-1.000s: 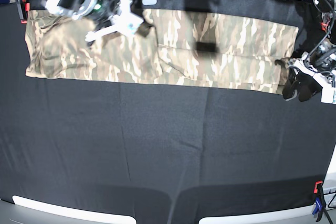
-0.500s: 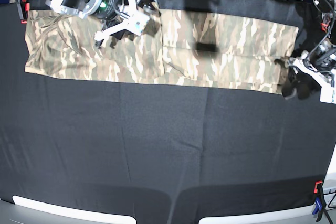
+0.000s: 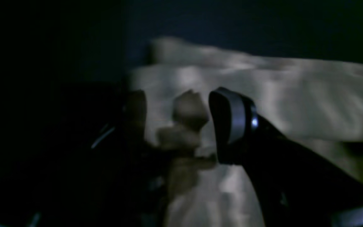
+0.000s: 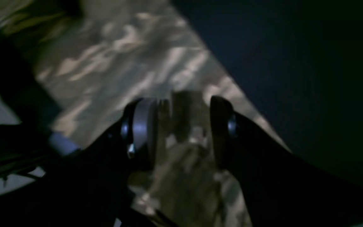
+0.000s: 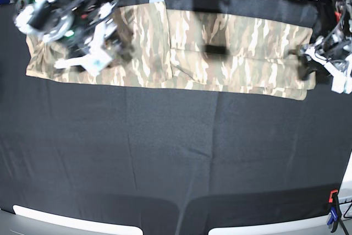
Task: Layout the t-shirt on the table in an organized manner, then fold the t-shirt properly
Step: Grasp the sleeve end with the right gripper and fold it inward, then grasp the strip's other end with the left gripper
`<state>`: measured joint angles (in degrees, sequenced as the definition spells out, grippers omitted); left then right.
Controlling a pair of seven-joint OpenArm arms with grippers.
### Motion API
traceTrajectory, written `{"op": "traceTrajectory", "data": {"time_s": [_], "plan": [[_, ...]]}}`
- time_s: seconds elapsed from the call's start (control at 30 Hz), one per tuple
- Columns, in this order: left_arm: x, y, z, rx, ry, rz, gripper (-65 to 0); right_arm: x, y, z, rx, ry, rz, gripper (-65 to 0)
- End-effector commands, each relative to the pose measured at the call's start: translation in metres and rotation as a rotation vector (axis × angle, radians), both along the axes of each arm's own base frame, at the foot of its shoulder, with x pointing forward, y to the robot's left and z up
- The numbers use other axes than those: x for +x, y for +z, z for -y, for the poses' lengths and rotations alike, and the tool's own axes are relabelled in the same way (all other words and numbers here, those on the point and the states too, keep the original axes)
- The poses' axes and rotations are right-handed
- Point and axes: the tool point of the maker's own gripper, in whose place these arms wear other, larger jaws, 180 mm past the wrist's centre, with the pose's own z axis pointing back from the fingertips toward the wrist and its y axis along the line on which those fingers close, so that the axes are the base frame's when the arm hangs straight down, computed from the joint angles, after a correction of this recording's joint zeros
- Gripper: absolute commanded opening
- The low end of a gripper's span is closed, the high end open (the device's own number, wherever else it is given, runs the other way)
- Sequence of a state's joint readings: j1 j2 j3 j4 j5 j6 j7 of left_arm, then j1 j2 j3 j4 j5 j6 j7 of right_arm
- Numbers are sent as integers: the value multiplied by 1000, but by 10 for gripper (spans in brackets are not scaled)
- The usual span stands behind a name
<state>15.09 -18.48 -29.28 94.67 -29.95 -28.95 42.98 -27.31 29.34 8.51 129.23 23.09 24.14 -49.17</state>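
The right gripper (image 5: pixel 104 56) is hovering with jaws parted over the t-shirt (image 5: pixel 231 53), which is lying as a long band along the table's (image 5: pixel 176 152) far edge; the left gripper (image 5: pixel 304 70) is gaping at its right end.

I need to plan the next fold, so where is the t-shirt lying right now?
In the base view the t-shirt lies as a long band across the far side of the table, between both arms.
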Motion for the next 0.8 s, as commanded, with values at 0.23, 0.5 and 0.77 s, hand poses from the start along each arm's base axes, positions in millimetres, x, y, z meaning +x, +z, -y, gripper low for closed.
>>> {"op": "traceTrajectory", "data": {"time_s": [0.23, 0.5, 0.77], "plan": [[-11, -27, -15, -160, 59, -41, -328, 7, 16, 6, 25, -21, 46, -387], [-8, -18, 12, -379, -16, 0, -328, 7, 16, 7, 25, -20, 46, -387], [-2, -14, 15, -391, -24, 10, -379, 7, 16, 7, 22, -21, 42, -387]]}}
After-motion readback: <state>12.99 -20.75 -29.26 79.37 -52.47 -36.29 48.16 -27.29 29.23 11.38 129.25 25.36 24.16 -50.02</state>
